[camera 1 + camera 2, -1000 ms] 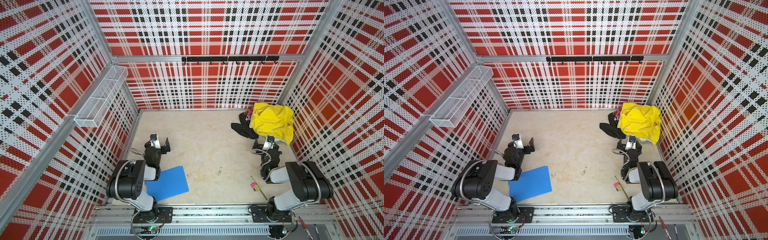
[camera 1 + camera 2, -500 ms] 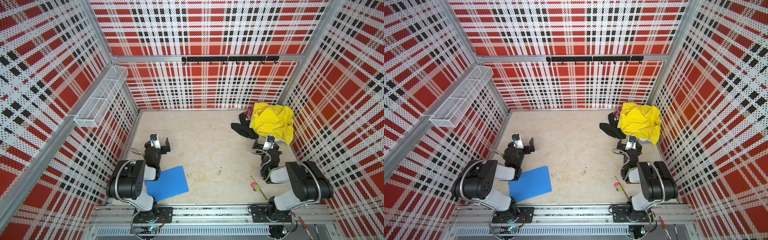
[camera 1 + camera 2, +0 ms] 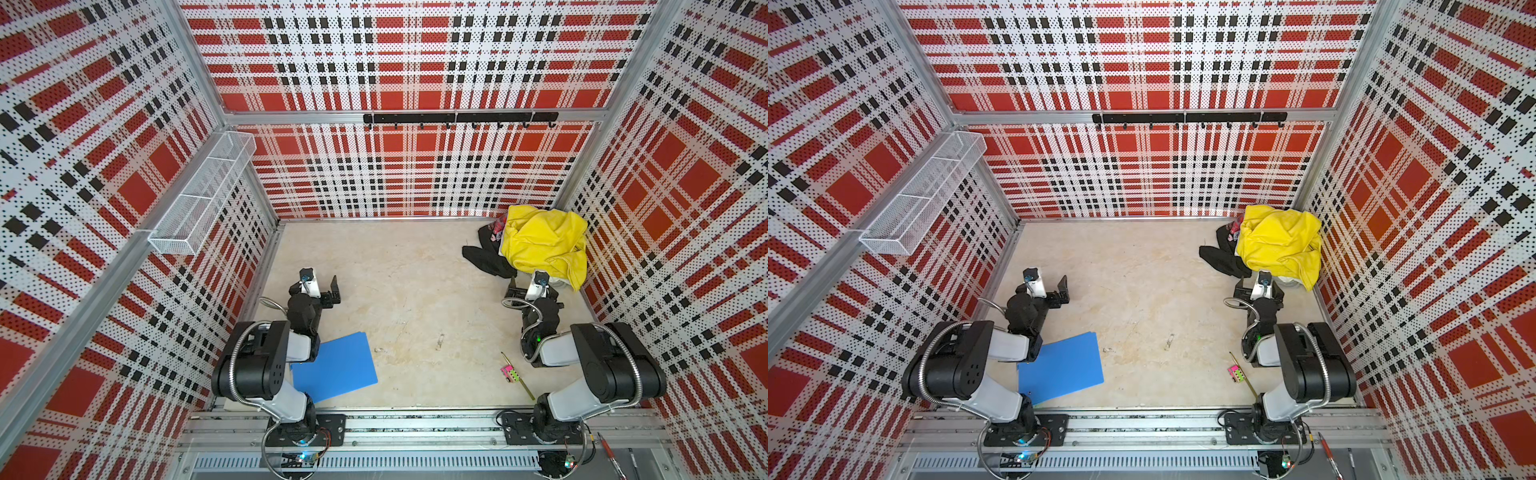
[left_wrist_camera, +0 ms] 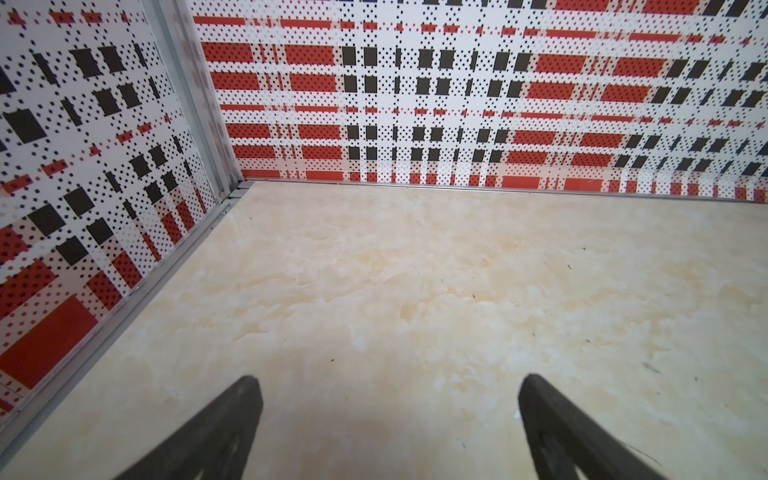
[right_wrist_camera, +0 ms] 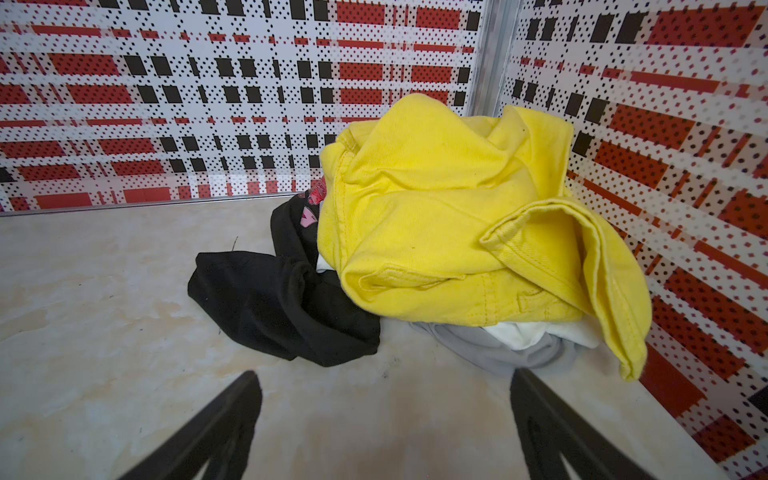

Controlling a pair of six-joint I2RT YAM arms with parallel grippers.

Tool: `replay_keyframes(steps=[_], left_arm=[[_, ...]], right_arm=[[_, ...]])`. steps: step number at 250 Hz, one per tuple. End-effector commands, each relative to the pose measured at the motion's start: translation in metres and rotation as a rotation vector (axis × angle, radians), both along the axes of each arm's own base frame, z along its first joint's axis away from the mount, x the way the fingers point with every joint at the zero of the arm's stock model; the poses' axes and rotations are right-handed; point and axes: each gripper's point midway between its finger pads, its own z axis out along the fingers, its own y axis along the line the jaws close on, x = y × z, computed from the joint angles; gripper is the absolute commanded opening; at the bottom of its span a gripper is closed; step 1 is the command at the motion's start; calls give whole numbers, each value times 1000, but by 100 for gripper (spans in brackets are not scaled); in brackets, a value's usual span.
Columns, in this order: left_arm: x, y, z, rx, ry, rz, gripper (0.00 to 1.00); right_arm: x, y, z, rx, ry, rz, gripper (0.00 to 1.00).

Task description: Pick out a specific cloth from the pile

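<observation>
Peeking from under the pile (image 5: 457,232), the cloth (image 5: 282,307) lies half buried.
Its printed patch (image 5: 309,210) is mostly hidden; right gripper (image 5: 384,380) gapes empty just beside the pile, left gripper (image 4: 386,380) likewise, well apart.

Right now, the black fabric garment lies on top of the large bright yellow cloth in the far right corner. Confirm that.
Not on top: the black fabric garment lies on the tabletop beside the large bright yellow cloth, partly tucked under its edge, as the right wrist view shows. The far right corner is correct.
</observation>
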Motion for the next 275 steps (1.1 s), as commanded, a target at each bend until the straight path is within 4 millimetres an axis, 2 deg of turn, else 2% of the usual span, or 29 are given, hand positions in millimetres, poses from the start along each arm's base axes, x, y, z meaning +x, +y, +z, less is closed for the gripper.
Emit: replay_keyframes(steps=[1, 46, 70, 114, 124, 130, 169, 205, 219, 246, 258, 275], left_arm=[[-8, -1, 21, -11, -70, -9, 99], [-15, -11, 39, 26, -62, -11, 99], [-15, -23, 60, -11, -42, -30, 99], [-25, -65, 117, -64, -96, -100, 99], [-26, -68, 129, -90, -95, -105, 99], [-28, -82, 136, -108, -86, -144, 99], [-38, -118, 180, -186, -39, -284, 99], [-47, -147, 222, -233, -16, -440, 99], [-52, -162, 235, -209, 4, -537, 99], [-56, -183, 252, -170, 49, -670, 99], [-59, -193, 256, -154, 61, -737, 99], [-65, -206, 257, -127, 71, -821, 99]], right_arm=[[-4, 0, 20, -1, -92, -1, 100], [-14, -4, 35, -6, -102, -49, 100], [-17, 1, 46, -21, -102, -52, 100], [-19, 17, 83, 12, -138, -22, 100], [-16, 20, 89, 38, -119, -15, 100], [-14, 21, 94, 60, -111, -13, 100], [-1, 29, 118, 170, -65, 3, 100], [13, 27, 133, 195, -26, -33, 100], [23, 23, 133, 201, 24, -66, 100], [49, 33, 123, 175, 156, -29, 100], [59, 39, 117, 165, 192, 3, 100], [72, 35, 107, 161, 245, -11, 100]])
